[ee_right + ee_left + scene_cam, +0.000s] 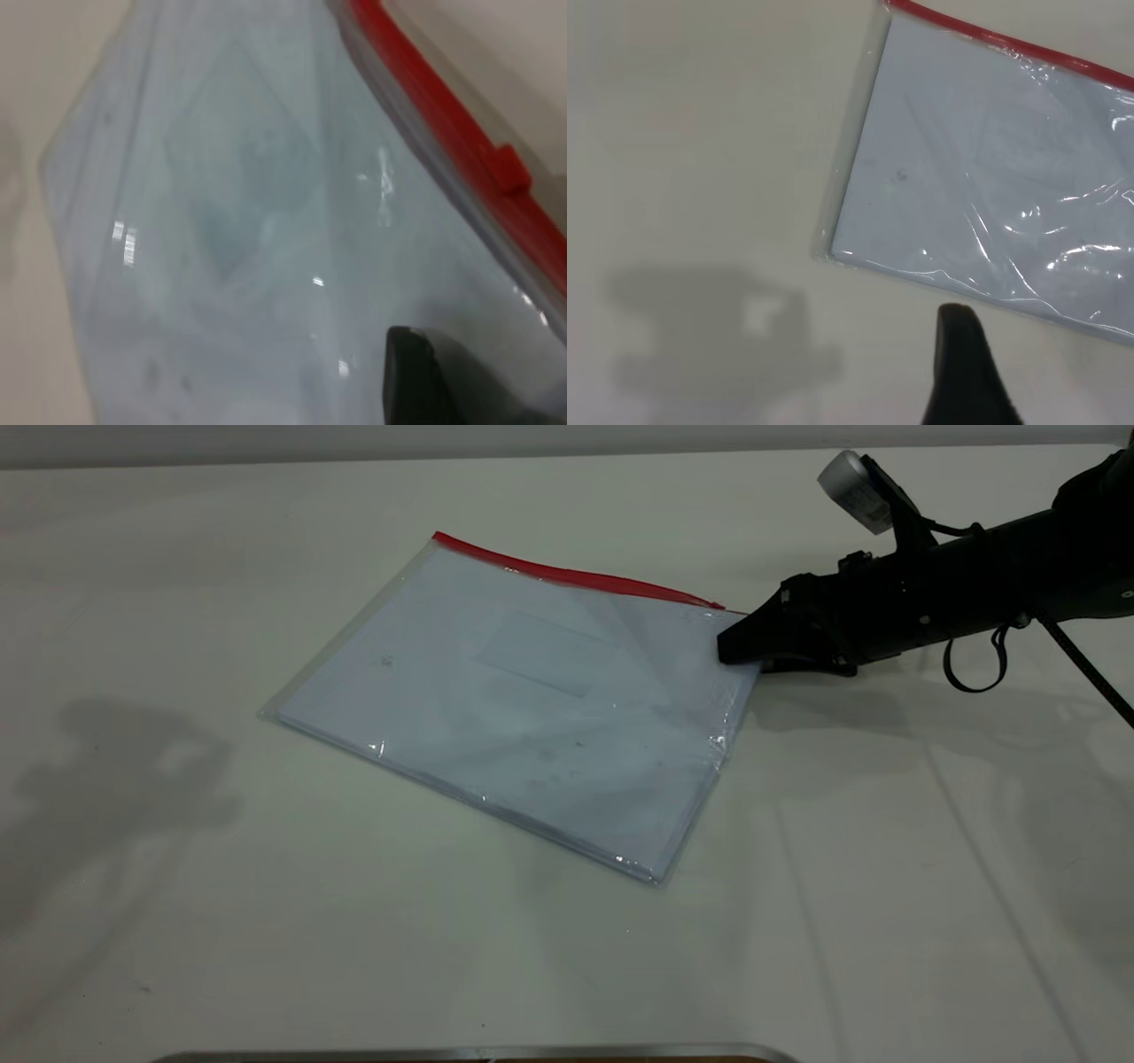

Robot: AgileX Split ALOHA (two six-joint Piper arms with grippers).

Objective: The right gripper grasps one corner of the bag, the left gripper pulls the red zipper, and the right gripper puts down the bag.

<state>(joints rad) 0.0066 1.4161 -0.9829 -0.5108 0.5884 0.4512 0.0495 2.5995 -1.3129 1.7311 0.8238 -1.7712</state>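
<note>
Clear plastic bag [523, 708] w/ white paper sheets inside lies mostly flat on white table [886, 886], roughly centre of exterior view, turned at an angle. Red zipper [576, 574] runs along its far long edge, approx 10 to 2 o'clock across the bag. Small red slider tab [509, 168] sits on the strip near the right-hand end, per right wrist view. Faint rectangular label pocket [536, 654] shows on the top face.

Right gripper [740, 646] enters from 3 o'clock, arm low and nearly level, tip at the bag's far right corner just below the zipper end. Corner looks slightly lifted there. Fingers: contact w/ plastic evident, but can't tell whether clamped or apart.

Left gripper [961, 354]: one black finger visible in left wrist view only, above bare table just beside the bag's near left corner, not touching. Finger state can't be told.
</note>
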